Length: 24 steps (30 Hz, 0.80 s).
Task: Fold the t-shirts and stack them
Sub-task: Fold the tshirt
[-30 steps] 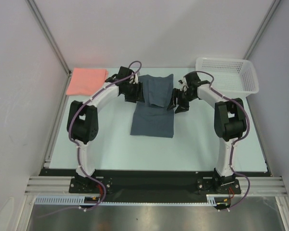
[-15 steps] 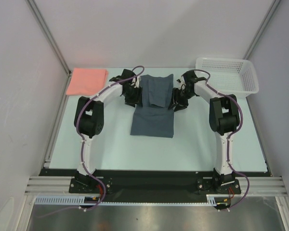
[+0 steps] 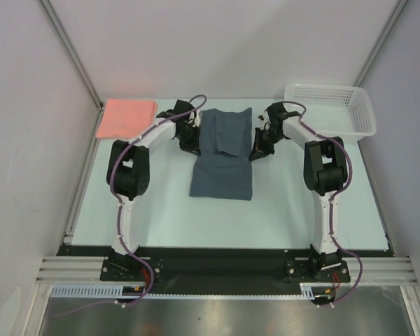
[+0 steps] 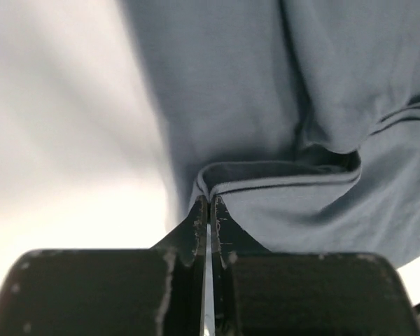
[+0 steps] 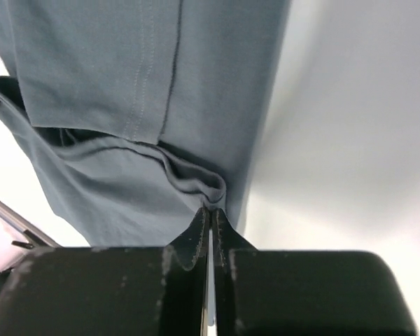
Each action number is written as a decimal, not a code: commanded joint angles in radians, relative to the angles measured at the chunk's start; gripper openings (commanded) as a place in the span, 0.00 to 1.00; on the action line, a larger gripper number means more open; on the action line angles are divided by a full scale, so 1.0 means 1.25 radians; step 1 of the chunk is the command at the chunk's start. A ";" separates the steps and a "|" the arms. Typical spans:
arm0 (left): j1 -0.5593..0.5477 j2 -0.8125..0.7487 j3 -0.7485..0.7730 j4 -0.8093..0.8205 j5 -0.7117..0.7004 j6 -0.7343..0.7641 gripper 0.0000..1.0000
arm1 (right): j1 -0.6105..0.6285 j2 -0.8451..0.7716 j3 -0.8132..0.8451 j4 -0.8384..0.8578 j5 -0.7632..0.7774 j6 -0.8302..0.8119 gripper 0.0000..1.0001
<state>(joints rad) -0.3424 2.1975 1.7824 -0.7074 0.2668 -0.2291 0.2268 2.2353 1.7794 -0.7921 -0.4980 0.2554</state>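
- The slate-grey t-shirt (image 3: pixel 222 157) lies partly folded near the middle of the surface (image 3: pixel 161 210), with a narrower layer on top at its far end.
- My left gripper (image 4: pixel 208 204) is clenched on a bunched fold at that shirt's left edge, the fingers pressed together.
- My right gripper (image 5: pixel 208 210) is clenched the same way on a fold at its right edge.
- The salmon-pink t-shirt (image 3: pixel 126 117), a folded rectangle, lies well apart, beyond the grey shirt's far left.
- A white mesh basket (image 3: pixel 364 122) stands beyond its far right.

Over on my right, a white mesh basket (image 3: pixel 330 108) sits on the pale table's (image 3: pixel 294 210) far corner.
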 commanded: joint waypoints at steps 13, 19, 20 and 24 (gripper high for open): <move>0.032 0.019 0.069 -0.042 -0.035 0.005 0.47 | -0.027 0.042 0.112 -0.053 0.055 -0.030 0.33; 0.030 -0.105 0.050 -0.083 -0.109 -0.002 0.61 | -0.006 -0.048 0.104 -0.149 0.159 -0.058 0.50; 0.028 -0.137 0.007 -0.074 -0.116 -0.012 0.61 | 0.003 -0.071 0.074 -0.155 0.177 -0.061 0.52; 0.000 -0.277 -0.151 0.011 -0.010 -0.061 0.49 | 0.055 -0.191 -0.041 -0.121 0.188 -0.011 0.54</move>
<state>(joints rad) -0.3119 2.0327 1.6878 -0.7528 0.1741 -0.2527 0.2333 2.1704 1.8008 -0.9268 -0.2985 0.2108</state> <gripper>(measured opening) 0.527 0.547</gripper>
